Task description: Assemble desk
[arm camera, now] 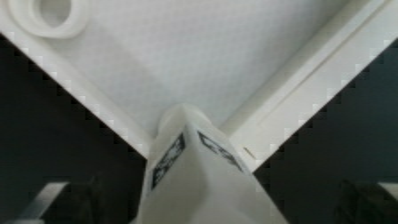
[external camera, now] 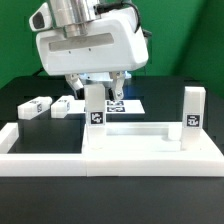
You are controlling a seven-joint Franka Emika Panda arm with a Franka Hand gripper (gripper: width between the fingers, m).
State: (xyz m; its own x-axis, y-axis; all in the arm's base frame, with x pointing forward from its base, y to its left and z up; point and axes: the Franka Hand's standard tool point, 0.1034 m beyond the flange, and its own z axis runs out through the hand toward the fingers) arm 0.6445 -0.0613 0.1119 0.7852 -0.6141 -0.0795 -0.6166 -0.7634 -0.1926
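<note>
The white desk top point(external camera: 140, 132) lies rim up near the front of the table. One leg point(external camera: 193, 110) stands upright at its corner on the exterior view's right. A second leg point(external camera: 95, 106) stands upright at the corner on the exterior view's left. My gripper point(external camera: 97, 90) is lowered over this leg, with the fingers point(external camera: 121, 84) on either side and a gap showing, so it is open. In the wrist view the leg point(arm camera: 196, 170) rises between the spread fingers point(arm camera: 54, 198) over the top's inner face point(arm camera: 196, 60), and a round screw hole point(arm camera: 54, 15) shows at a far corner.
Two more legs point(external camera: 33, 107) point(external camera: 63, 104) lie on the black table at the exterior view's left. The marker board point(external camera: 128, 103) lies behind the gripper. Long white border bars point(external camera: 60, 160) run along the front, against the desk top.
</note>
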